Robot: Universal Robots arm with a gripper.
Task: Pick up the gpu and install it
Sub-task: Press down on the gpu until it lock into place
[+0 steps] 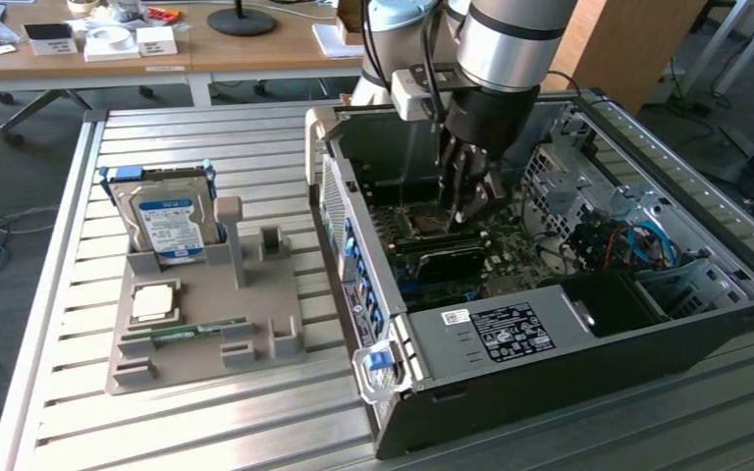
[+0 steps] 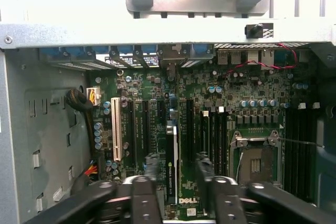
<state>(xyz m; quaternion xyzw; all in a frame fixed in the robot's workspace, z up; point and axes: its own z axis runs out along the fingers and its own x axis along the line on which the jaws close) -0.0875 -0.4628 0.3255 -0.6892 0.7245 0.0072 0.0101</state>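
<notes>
The gpu (image 2: 171, 135) stands edge-on in a motherboard slot inside the open PC case (image 1: 691, 324), its thin pale top edge facing the wrist camera. My gripper (image 2: 176, 157) reaches down into the case and hangs above the card. Both fingers are above it, with a gap between the fingertips and the card. In the exterior view, the gripper (image 1: 462, 211) hangs just above the dark card (image 1: 446, 260) on the motherboard. The jaws stand partly apart and hold nothing.
On the slatted table at the exterior view's left, a grey holder (image 1: 259, 339) carries a hard drive (image 1: 168, 221), a CPU (image 1: 154, 299) and a RAM stick (image 1: 188, 332). Inside the case are the power supply (image 1: 502, 329), the CPU socket (image 2: 257, 163) and a white slot (image 2: 115, 129).
</notes>
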